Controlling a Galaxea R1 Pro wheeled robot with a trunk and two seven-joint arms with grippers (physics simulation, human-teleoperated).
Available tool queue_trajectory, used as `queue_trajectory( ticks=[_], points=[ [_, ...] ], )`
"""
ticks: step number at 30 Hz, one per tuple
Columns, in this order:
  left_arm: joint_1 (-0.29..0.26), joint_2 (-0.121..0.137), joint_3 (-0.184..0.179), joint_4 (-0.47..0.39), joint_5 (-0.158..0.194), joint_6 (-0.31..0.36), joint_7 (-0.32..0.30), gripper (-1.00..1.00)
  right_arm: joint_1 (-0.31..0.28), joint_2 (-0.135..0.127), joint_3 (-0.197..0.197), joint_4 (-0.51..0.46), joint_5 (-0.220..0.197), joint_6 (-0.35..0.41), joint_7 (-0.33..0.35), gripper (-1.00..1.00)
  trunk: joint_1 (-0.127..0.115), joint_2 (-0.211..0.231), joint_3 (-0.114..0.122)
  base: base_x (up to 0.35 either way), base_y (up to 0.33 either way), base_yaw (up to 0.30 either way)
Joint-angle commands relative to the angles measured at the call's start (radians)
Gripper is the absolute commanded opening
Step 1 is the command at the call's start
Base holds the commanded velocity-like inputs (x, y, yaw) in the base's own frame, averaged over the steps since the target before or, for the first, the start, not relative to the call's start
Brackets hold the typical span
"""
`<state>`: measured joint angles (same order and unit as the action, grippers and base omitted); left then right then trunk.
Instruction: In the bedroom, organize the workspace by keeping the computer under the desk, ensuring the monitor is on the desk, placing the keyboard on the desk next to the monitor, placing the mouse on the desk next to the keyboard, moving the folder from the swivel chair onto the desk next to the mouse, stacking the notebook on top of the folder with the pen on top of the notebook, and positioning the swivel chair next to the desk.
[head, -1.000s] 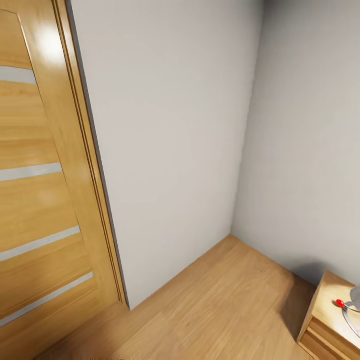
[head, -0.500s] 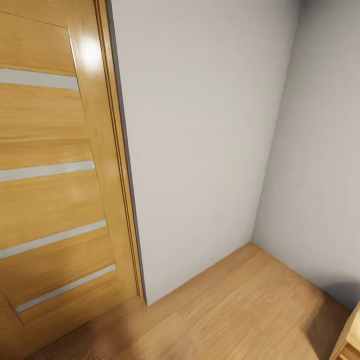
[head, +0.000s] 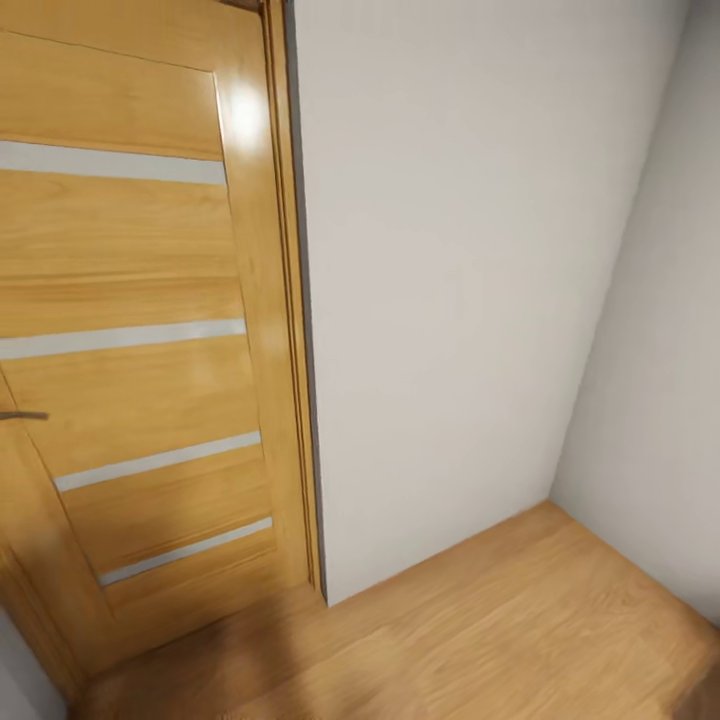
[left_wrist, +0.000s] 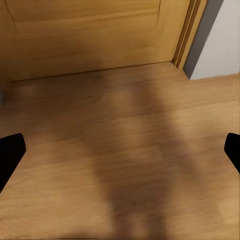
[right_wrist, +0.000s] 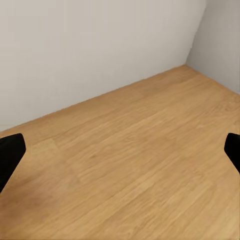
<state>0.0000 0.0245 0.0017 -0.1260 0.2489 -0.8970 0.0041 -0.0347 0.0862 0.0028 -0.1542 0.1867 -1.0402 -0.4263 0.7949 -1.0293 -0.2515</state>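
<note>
1. A glossy honey-coloured wooden door (head: 130, 330) with four pale horizontal inlay strips fills the head view's left side; a thin metal handle (head: 22, 415) shows at its left edge.
2. Beside the door frame stands a smooth, matte, pale grey wall (head: 450, 280), meeting a second wall in a corner.
3. The floor (head: 480, 630) is warm oak-toned plank laminate with fine grain; a soft shadow lies across it near the door.
4. The left gripper (left_wrist: 120, 150) is spread wide over the shadowed floor, its black fingertips (left_wrist: 10, 150) apart at the picture's edges.
5. The right gripper (right_wrist: 120, 150) is likewise spread, holding nothing, above bare planks.
6. No desk or other task item is in sight here.
</note>
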Motion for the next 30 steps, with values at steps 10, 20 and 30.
queue_trajectory(
  ticks=[10, 20, 30],
  points=[
    [0.000, -0.001, 0.000, 0.000, 0.001, 0.000, 0.000, 1.00, -0.001, -0.049, -0.001, -0.010, 0.011, 0.070, -0.004, 1.00, 0.000, -0.001, -0.001, 0.000, 0.000, 0.288],
    [0.000, 0.001, 0.007, 0.000, 0.001, 0.000, -0.001, 1.00, -0.001, -0.052, -0.005, -0.011, 0.000, 0.081, -0.007, 1.00, 0.000, -0.001, -0.001, 0.000, 0.000, 0.289],
    [0.000, 0.003, 0.040, 0.000, 0.001, 0.000, -0.001, 1.00, -0.002, -0.057, -0.003, -0.010, 0.008, 0.081, -0.003, 1.00, 0.000, -0.001, -0.003, 0.000, 0.000, 0.289]
  ],
)
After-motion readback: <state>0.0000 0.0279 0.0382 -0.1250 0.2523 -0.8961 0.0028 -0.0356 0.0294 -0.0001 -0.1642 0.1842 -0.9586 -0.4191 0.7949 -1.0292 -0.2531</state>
